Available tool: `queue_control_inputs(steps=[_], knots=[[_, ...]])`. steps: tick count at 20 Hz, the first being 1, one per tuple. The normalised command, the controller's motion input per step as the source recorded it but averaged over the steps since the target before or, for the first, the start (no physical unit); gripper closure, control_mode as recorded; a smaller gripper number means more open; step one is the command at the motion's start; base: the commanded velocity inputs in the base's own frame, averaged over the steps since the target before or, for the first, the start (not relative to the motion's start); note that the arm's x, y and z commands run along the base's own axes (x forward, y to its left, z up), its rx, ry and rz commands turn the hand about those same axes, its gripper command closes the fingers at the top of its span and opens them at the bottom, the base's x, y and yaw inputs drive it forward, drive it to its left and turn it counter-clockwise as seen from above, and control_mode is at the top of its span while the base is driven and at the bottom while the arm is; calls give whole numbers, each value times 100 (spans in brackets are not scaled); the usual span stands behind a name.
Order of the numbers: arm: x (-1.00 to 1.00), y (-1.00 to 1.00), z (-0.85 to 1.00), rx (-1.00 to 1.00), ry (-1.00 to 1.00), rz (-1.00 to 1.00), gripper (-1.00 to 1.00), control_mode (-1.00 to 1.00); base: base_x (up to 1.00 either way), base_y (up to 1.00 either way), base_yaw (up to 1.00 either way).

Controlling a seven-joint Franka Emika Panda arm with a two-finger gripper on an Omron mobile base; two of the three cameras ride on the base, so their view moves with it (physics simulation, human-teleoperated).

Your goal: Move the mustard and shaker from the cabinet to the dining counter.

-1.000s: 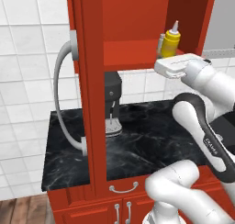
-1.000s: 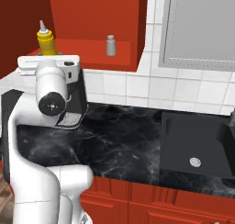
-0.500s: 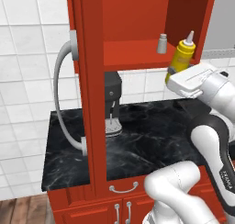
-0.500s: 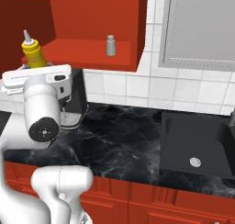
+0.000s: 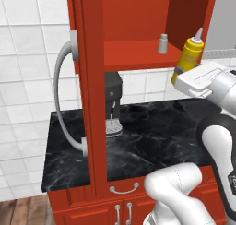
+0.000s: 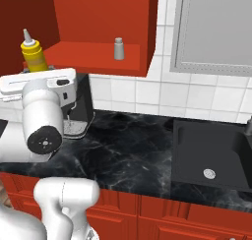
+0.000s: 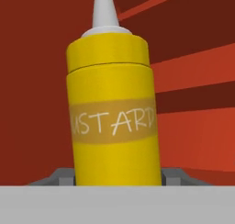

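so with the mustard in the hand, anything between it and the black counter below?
Nothing visible. The mustard sits tilted between the hand's fingers, just outside the cabinet. The dining counter stretch below it looks bare; the coffee machine stands off to one side.

We see the red cabinet [image 5: 138, 16] standing open, and its one inner shelf [image 5: 133, 53] carries the small grey shaker [image 5: 162, 44], upright and set toward the back. In the right base view the shaker [image 6: 118, 48] stands well in from the shelf's front edge. The yellow mustard [image 5: 190, 57] appears out beyond the shelf's front, raised and tilted; we cannot tell that it touches any surface. Below, the black marble-veined bench [image 5: 147, 141] runs over red drawer fronts [image 5: 124, 205]. A dark coffee machine [image 5: 112, 104] sits directly on it near the tiled wall. In the right base view a dark sink [image 6: 211, 155] is set into the bench.
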Motion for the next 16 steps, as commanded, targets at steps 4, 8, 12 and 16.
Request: queue_control_inputs(steps=[4, 8, 12, 16], knots=[[-3, -5, 0, 0, 0, 0, 100, -100, 0, 0, 0], [-3, -1, 0, 0, 0, 0, 100, -100, 0, 0, 0], [-1, 0, -3, 0, 0, 0, 100, -100, 0, 0, 0], [0, 0, -4, 0, 0, 0, 100, -100, 0, 0, 0]])
